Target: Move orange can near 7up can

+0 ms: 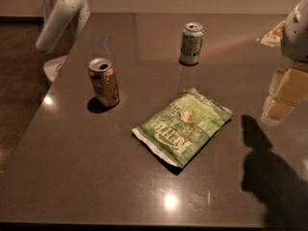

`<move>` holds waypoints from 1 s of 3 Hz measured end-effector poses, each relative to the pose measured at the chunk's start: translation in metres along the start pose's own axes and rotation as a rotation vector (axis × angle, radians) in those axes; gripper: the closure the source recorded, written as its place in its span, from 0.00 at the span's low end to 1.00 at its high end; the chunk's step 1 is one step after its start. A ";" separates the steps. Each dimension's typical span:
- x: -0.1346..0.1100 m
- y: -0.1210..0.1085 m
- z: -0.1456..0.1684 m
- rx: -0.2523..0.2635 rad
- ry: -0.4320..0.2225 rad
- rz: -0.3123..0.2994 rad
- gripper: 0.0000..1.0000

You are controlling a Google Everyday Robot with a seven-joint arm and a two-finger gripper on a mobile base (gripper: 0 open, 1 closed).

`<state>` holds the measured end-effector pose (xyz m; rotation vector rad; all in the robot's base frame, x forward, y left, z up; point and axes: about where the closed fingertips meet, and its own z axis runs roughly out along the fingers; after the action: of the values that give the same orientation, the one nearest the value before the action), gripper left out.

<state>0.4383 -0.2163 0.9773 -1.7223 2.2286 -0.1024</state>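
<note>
The orange can (104,83) stands upright on the left part of the dark table (86,167), with its top opened. The 7up can (191,44) stands upright farther back, right of centre, well apart from the orange can. My gripper (283,96) hangs at the right edge of the view, above the table's right side. It is far from both cans and holds nothing that I can see. Its shadow falls on the table at the lower right.
A flat green chip bag (183,126) lies in the middle of the table, between the cans and the front edge. A white arm segment (62,13) stands at the back left beside the table. The table's left edge runs diagonally past the orange can.
</note>
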 end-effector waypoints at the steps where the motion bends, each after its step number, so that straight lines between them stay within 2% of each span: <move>1: 0.000 0.000 0.000 0.000 0.000 0.000 0.00; 2: -0.005 -0.003 -0.001 -0.006 -0.021 0.011 0.00; 3: -0.030 -0.007 0.000 -0.007 -0.109 0.036 0.00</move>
<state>0.4518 -0.1897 0.9850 -1.6494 2.1824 0.0070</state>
